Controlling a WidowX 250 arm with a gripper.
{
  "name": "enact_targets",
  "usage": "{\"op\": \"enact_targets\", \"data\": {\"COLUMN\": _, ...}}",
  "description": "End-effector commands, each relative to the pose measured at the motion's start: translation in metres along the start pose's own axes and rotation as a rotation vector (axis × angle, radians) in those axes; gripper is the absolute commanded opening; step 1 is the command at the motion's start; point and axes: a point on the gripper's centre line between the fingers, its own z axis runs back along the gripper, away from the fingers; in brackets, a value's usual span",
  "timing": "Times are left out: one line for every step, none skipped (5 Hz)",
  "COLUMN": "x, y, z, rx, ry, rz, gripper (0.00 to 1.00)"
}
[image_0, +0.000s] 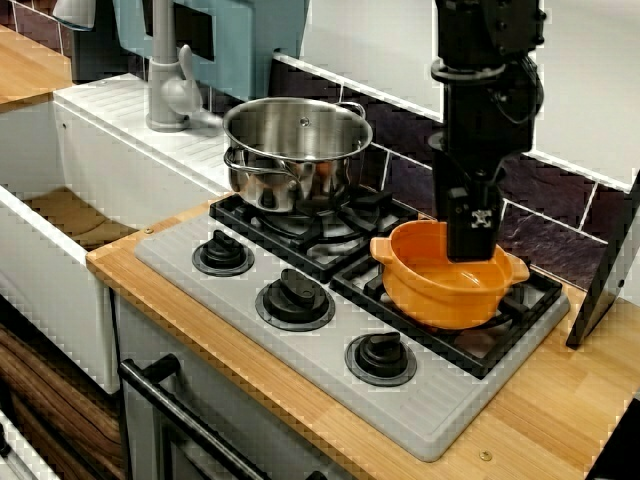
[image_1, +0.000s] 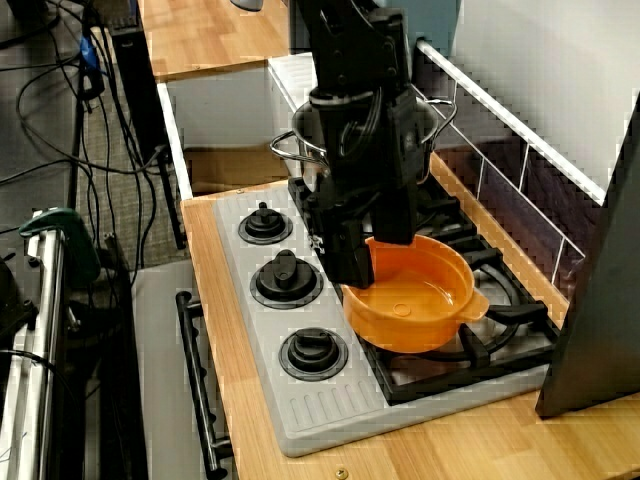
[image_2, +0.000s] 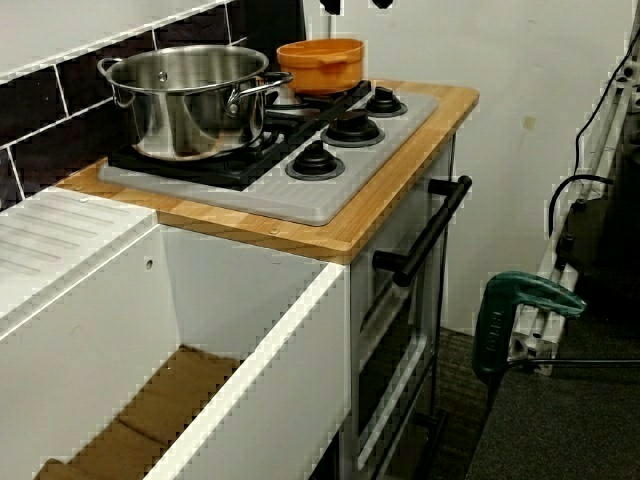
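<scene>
Orange pot (image_0: 440, 295), glossy with two small lug handles, sits on the burner grate (image_0: 540, 300), centre right in the front view. We see the claw (image_0: 470, 250) at its back rim; whether it grips, we cannot tell. A steel pot (image_0: 297, 150) stands near, upper left; bare wooden surface (image_0: 540, 410) lies lower right.

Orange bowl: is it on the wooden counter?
No, the orange bowl is over the stove's black grate, beside the steel pot.

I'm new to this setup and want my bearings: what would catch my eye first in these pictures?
Seen from the front, a bright orange bowl sits at the right of the stove, with the black gripper reaching down at its rim; whether it grips is unclear. To its left stands a shiny steel pot, and three black knobs line the stove's front edge.
</scene>
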Motion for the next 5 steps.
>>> {"op": "enact_targets", "data": {"x": -0.006, "y": -0.008, "z": -0.004, "rx": -0.009, "ry": -0.020, "rz": -0.031, "gripper": 1.00}}
{"op": "enact_targets", "data": {"x": -0.010, "y": -0.008, "z": -0.010, "rx": -0.015, "ry": -0.021, "rz": -0.035, "gripper": 1.00}}
{"op": "enact_targets", "data": {"x": -0.009, "y": -0.010, "z": -0.015, "rx": -0.008, "ry": -0.007, "rz": -0.051, "gripper": 1.00}}
{"op": "enact_targets", "data": {"x": -0.007, "y": -0.011, "z": -0.029, "rx": -0.019, "ry": 0.014, "rz": -0.049, "gripper": 1.00}}
{"op": "enact_targets", "data": {"x": -0.005, "y": -0.015, "z": -0.040, "rx": -0.019, "ry": 0.037, "rz": -0.059, "gripper": 1.00}}
